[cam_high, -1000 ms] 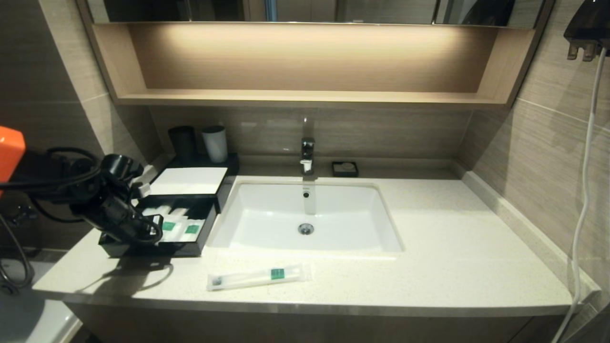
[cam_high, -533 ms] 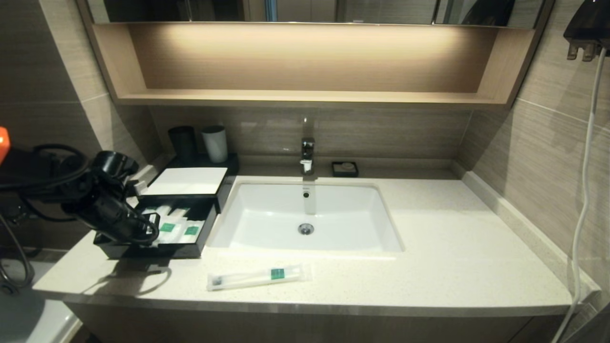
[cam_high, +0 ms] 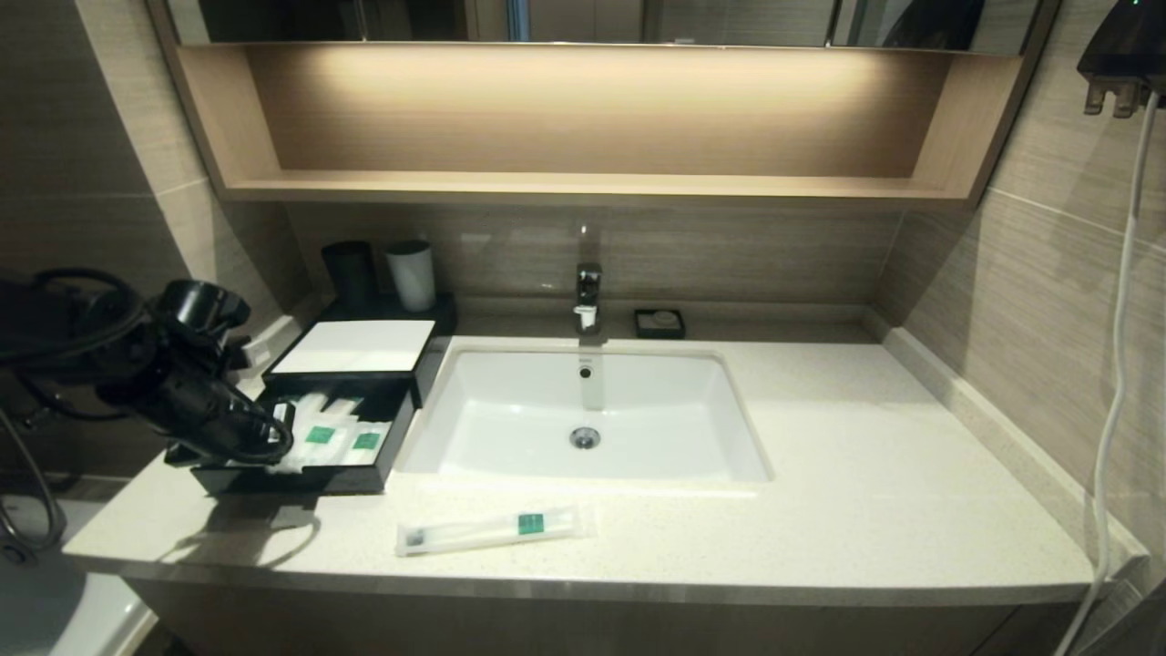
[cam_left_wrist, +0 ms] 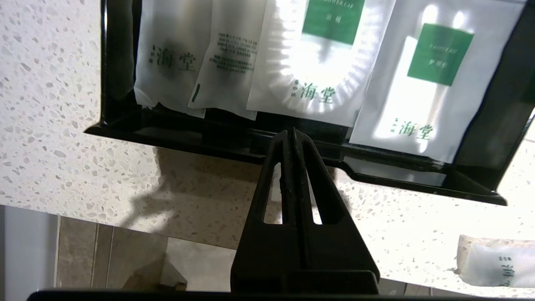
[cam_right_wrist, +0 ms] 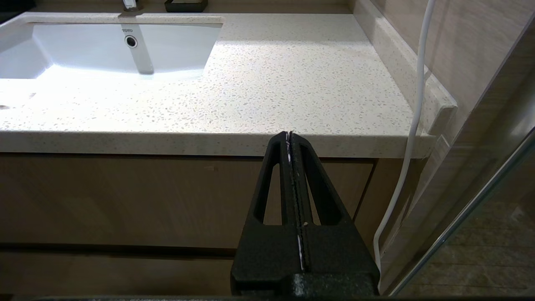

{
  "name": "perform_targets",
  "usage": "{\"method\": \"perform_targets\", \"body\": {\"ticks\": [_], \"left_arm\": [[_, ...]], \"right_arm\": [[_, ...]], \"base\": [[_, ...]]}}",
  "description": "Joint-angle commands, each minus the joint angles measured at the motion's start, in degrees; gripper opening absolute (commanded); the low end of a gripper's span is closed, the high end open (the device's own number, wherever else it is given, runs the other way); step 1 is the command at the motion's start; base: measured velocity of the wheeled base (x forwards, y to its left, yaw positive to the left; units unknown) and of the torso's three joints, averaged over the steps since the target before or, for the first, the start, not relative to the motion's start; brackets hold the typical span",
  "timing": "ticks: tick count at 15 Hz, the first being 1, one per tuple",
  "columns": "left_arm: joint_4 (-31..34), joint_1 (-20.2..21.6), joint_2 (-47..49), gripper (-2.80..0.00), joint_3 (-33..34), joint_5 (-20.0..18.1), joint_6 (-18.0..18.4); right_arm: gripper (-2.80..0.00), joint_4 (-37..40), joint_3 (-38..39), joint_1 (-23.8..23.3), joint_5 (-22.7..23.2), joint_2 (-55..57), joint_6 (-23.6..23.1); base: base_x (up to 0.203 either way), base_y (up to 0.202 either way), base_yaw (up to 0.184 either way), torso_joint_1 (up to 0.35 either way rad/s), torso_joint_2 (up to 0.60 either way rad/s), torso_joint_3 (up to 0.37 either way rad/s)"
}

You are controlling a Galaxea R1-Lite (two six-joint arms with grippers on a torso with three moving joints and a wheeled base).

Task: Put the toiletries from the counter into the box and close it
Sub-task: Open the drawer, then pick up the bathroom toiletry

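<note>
Pincer on the left arm (cam_left_wrist: 291,133), pressed shut and empty, hovers at the open box drawer (cam_high: 301,478); next, seemingly, grasp the toothbrush packet (cam_high: 492,529) lying on the desk (cam_high: 865,492), at the basin's six o'clock.

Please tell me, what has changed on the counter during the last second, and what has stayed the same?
The left gripper, fingers shut, has risen a little, and the drawer of the box has stayed about where it was. The toothbrush packet still lies on the counter in front of the basin. The right gripper stays parked.
</note>
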Motion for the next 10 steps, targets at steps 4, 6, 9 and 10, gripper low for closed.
{"method": "perform_targets", "body": {"ticks": [4,6,9,10], "left_arm": [[-0.7,0.0,-1.2,-2.8,-1.4,-0.2,-0.2],[-0.6,-0.2,-3.8,-2.8,-1.4,-0.5,-0.3],[-0.6,-0.4,-8.7,-2.8,-1.6,-1.7,1.2],[-0.4,-0.5,-10.0,-2.8,-2.3,-3.3,4.2]], "right_arm": [[-2.8,0.0,0.0,0.0,0.0,0.0,0.0],[-2.8,0.0,0.0,0.0,0.0,0.0,0.0],[-2.8,0.0,0.0,0.0,0.0,0.0,0.0],[-2.8,0.0,0.0,0.0,0.0,0.0,0.0]], "base": [[0.0,0.0,0.0,0.0,0.0,0.0],[0.0,0.0,0.0,0.0,0.0,0.0],[0.0,0.0,0.0,0.0,0.0,0.0],[0.0,0.0,0.0,0.0,0.0,0.0]]}}
